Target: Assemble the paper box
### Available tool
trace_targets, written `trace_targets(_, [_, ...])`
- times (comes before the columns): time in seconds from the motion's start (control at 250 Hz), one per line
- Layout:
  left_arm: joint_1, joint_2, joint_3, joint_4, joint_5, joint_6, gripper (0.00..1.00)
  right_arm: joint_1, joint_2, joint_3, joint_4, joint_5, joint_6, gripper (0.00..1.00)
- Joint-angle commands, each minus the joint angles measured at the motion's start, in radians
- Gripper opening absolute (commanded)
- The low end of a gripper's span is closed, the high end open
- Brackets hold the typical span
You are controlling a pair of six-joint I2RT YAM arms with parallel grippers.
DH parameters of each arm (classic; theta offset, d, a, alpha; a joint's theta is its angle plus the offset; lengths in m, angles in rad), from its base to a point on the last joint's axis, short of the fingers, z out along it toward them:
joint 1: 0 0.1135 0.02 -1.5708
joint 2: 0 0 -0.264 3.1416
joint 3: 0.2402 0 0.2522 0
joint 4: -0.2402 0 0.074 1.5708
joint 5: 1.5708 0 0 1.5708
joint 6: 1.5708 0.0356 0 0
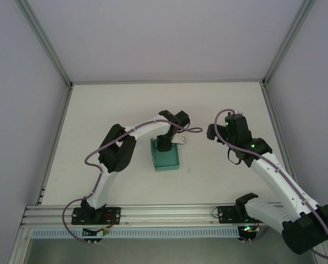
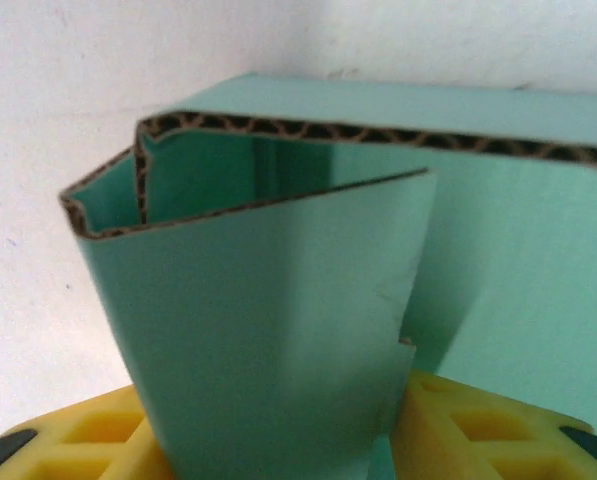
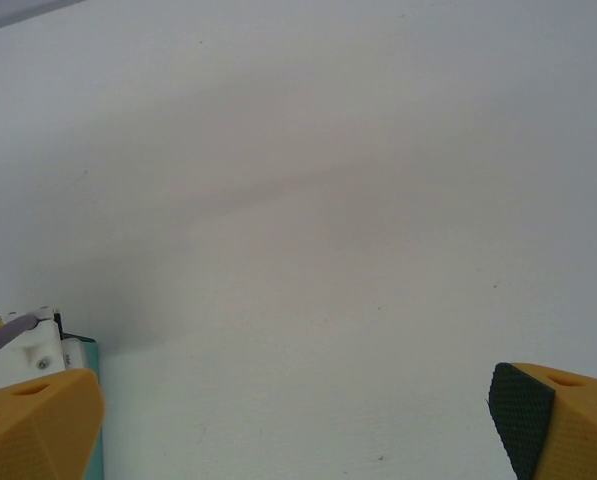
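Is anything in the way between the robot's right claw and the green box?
Nothing visible: bare table lies between the open right gripper and the paper box. The left gripper sits at the box's far edge.

So the top cam sits up high behind the two arm bases and looks down and forward over the whole white counter (image 1: 218, 181), catching both arms and the teal paper box (image 1: 166, 159) mid-scene from well back. The left wrist cam rides just behind the yellow left fingers (image 2: 478, 420) and is jammed up super close against that same box, staring at its card walls. The right wrist cam looks out past the right fingers (image 3: 38, 420) low across bare counter, and a teal sliver of the box at its lower left edge is what it shares with the other two.
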Motion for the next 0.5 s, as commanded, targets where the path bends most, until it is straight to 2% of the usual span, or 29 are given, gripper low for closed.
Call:
trace_targets(0.0, [-0.005,-0.098,-0.001,-0.039,0.08,0.025,0.51,-0.008,-0.004,-0.011,0.008,-0.02,-0.003,1.0])
trace_targets(0.311, [0.023,-0.156,-0.003,-0.019,0.2,0.024,0.57,-0.01,-0.005,-0.018,0.008,-0.043,-0.021,1.0])
trace_targets(0.499, [0.064,-0.103,0.056,-0.022,0.185,0.002,0.56,-0.012,-0.007,-0.024,0.012,-0.05,-0.02,1.0])
